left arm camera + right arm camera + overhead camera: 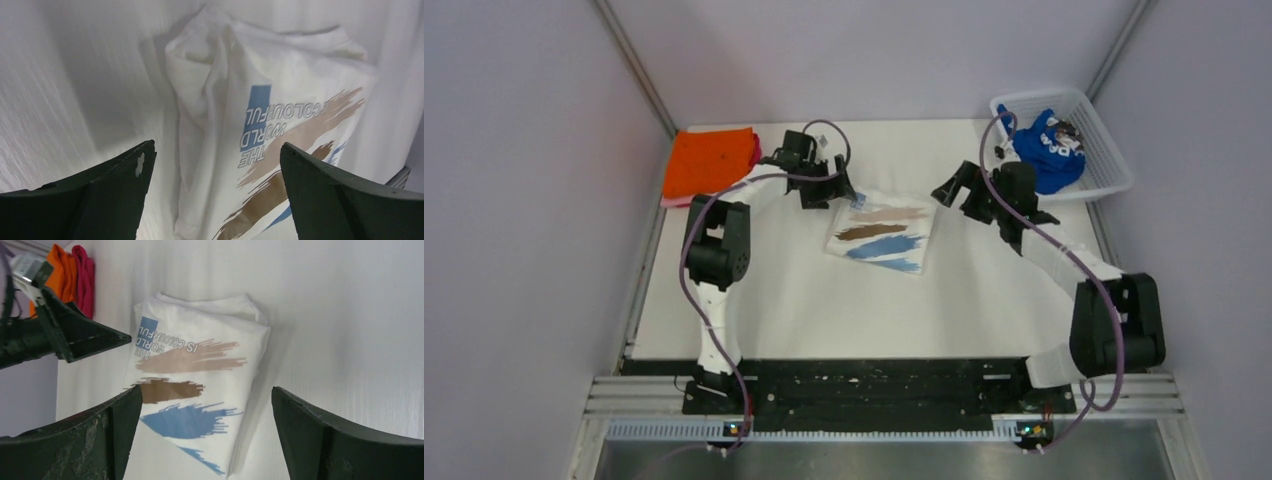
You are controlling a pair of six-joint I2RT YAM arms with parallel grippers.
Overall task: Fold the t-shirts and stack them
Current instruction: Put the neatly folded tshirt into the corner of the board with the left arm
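white brush-stroke t-shirt (881, 238) lies folded in a packet at the middle of the table (774, 300), print up, one edge a bit puffy. my left gripper (217, 146) and right gripper (206, 390) hover at its two sides, jaws of both wide apart and empty. i judge the fold is done; next i must grip it and carry it onto the orange t-shirt (709, 160) and pink t-shirt (86, 275) stacked far left. blue t-shirt (1046, 150) is crumpled in the basket (1114, 170), far right.
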